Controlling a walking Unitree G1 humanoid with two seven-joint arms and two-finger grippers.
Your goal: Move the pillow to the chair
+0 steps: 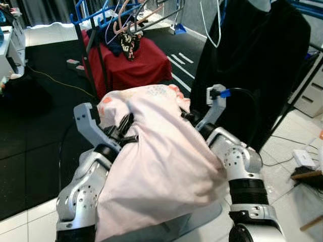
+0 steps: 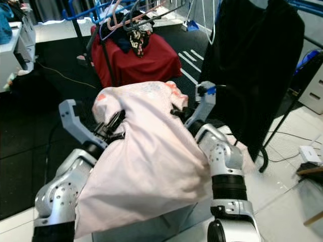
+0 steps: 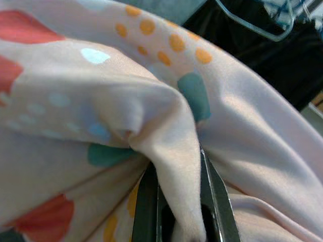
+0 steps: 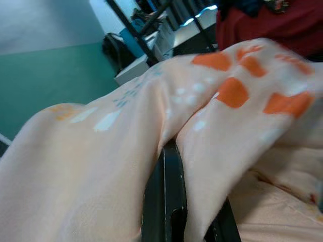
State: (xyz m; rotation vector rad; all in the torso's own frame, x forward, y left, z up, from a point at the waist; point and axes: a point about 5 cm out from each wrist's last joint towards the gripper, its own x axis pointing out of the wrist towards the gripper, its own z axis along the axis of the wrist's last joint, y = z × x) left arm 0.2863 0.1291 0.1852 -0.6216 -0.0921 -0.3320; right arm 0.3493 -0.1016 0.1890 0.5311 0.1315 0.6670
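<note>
Left gripper (image 1: pixel 126 132): fingers pinched onto a fold at the left side of the pillow (image 1: pixel 156 151); the left wrist view shows cloth wedged between both fingers, so the hold is on the cover, not the filling.

Pillow: pale pink, spotted print, carried between both grippers at chest height, its lower end sagging toward the robot; two-sided hold likely chosen to keep the limp bulk off the floor.

Right gripper (image 1: pixel 187 117): closed on a fold at the pillow's right edge.

Black garment (image 1: pixel 252 60): hanging just beyond, right.

Red-covered furniture (image 1: pixel 136 65): ahead, beneath hangers; possibly the chair, cannot tell.
</note>
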